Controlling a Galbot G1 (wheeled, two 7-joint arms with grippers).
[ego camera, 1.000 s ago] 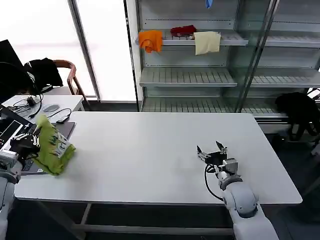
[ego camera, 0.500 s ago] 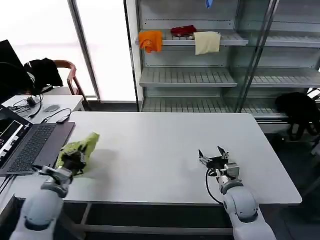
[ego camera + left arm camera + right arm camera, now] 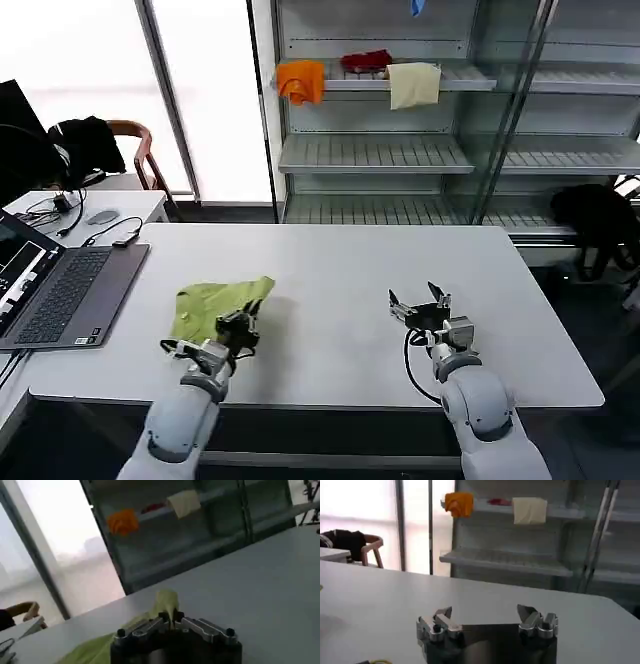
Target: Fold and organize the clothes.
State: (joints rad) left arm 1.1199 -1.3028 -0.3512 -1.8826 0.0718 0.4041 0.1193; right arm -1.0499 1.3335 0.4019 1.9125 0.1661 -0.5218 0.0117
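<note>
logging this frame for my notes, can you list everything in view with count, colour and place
T-shirt: 1, lime yellow-green, on the table's left half, pinched at its right edge by the left hand
table: 1, white, centre
laptop: 1, grey, open at the table's left end
cloths: 3, orange, red and cream, on the top shelf behind
shelving: 1 unit, grey, behind the table
chair: 1, wooden, far left, black garment draped on it
black garment: 1, far right, beyond the table
left hand: 1, black, shut on the T-shirt
right hand: 1, black, open, low over the table's right half
</note>
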